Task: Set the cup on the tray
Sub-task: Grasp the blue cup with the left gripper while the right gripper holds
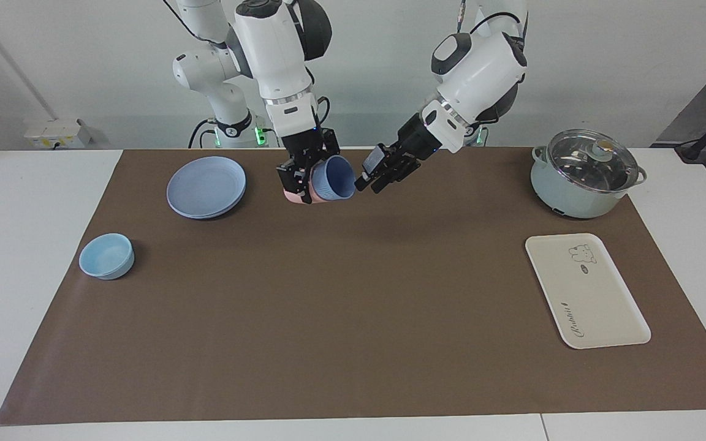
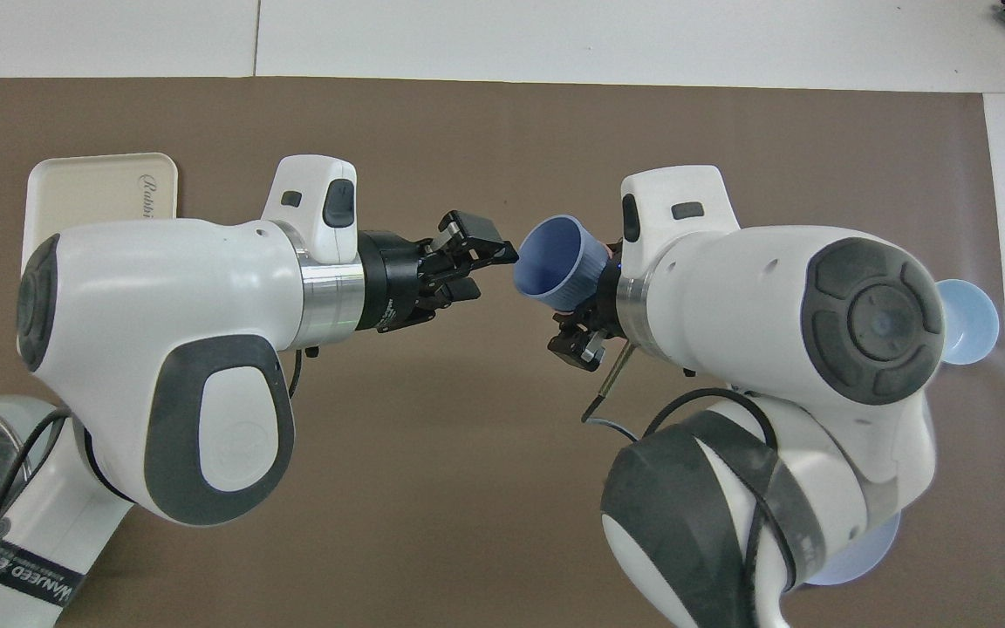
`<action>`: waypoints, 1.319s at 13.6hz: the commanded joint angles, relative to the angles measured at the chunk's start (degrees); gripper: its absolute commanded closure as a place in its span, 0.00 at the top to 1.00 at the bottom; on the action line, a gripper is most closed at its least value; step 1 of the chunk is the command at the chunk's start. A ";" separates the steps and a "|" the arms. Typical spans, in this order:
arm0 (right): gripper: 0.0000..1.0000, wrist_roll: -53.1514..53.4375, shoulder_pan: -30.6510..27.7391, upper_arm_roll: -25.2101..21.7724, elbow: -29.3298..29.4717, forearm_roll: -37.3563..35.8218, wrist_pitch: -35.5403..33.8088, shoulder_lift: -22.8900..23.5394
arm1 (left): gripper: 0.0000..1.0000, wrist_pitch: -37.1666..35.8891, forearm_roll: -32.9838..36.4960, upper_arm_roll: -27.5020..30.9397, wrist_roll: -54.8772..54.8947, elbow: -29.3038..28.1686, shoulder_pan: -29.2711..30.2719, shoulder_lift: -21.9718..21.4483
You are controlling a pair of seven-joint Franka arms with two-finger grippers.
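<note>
Holding the blue cup (image 1: 336, 177) tipped on its side in mid-air, my right gripper (image 1: 304, 177) is clamped on it at the upper middle of the facing view, the cup's mouth turned toward my left gripper (image 1: 380, 173). A pink edge shows under the cup in that grip; what it belongs to I cannot tell. My right forearm drops steeply from the top of the frame. My left arm slants down from the upper right, its fingers parted, just beside the cup's rim and not touching it. Both grippers hang over bare brown mat (image 1: 353, 318). The cream tray (image 1: 598, 306) lies flat at the lower right, with a small cartoon animal print and cursive lettering reading roughly "Rabbit". In the overhead view, a band at the lower left reads "WANJEED".
</note>
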 commanded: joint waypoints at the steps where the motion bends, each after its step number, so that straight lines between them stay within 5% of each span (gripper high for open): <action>1: 0.00 1.53 0.27 -0.27 0.86 -1.94 -0.50 0.51 | 0.60 0.97 -1.68 0.70 -0.48 0.12 -1.88 -0.31; 3: 0.00 1.53 0.27 -0.27 0.69 -1.94 -0.15 0.51 | 0.53 1.14 -1.77 0.79 -0.66 0.03 -3.20 -0.39; 8: 0.00 1.53 0.19 -0.18 0.60 -1.94 -0.15 0.51 | 0.00 0.35 -1.42 0.79 -0.39 -0.23 -4.17 -0.48; 14: 0.00 1.53 0.19 -0.18 0.51 -1.94 -0.15 0.43 | 0.00 0.00 -0.98 0.79 -0.39 0.21 -3.12 -0.40; 18: 0.00 1.62 0.01 -0.27 0.42 -1.94 -0.15 0.43 | 0.00 -9.19 2.77 1.41 -0.66 9.41 4.15 1.27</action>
